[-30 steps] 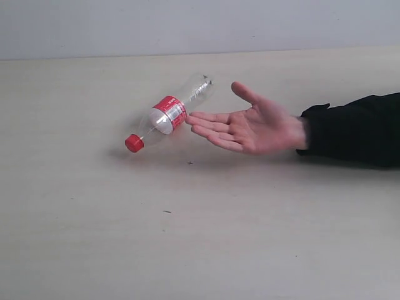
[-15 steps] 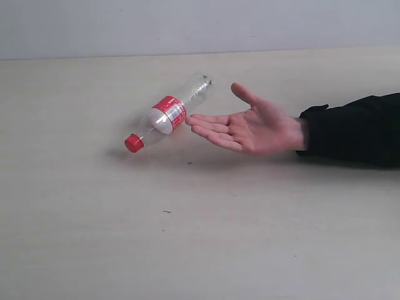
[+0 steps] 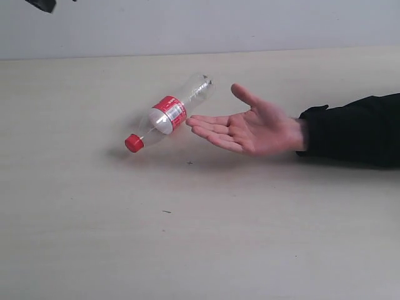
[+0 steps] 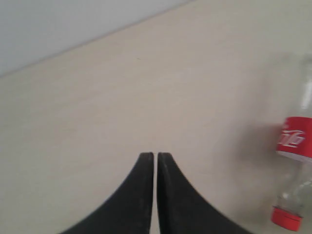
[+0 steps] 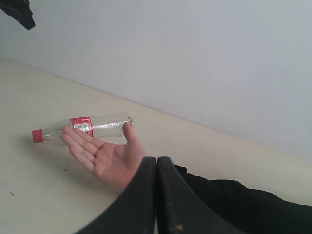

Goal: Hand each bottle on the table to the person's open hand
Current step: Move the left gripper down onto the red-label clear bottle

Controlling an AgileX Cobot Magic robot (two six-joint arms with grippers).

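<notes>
A clear bottle (image 3: pixel 169 114) with a red label and red cap lies on its side on the pale table (image 3: pixel 187 237). Its cap points toward the front left. The person's open hand (image 3: pixel 250 128) rests palm up just right of it, fingertips close to the label. A dark bit of my left gripper (image 3: pixel 42 5) shows at the top left corner of the exterior view. In the left wrist view my left gripper (image 4: pixel 155 155) is shut and empty, with the bottle (image 4: pixel 295 161) off to one side. My right gripper (image 5: pixel 157 159) is shut and empty, high above the hand (image 5: pixel 105 156) and bottle (image 5: pixel 83 126).
A black sleeve (image 3: pixel 353 128) reaches in from the right edge. A pale wall (image 3: pixel 200 25) rises behind the table's far edge. A few tiny dark specks (image 3: pixel 167 212) dot the tabletop.
A dark part of my left gripper has come into the top left corner of the exterior view. The hand has stayed in place beside the bottle. The bottle lies where it was.
</notes>
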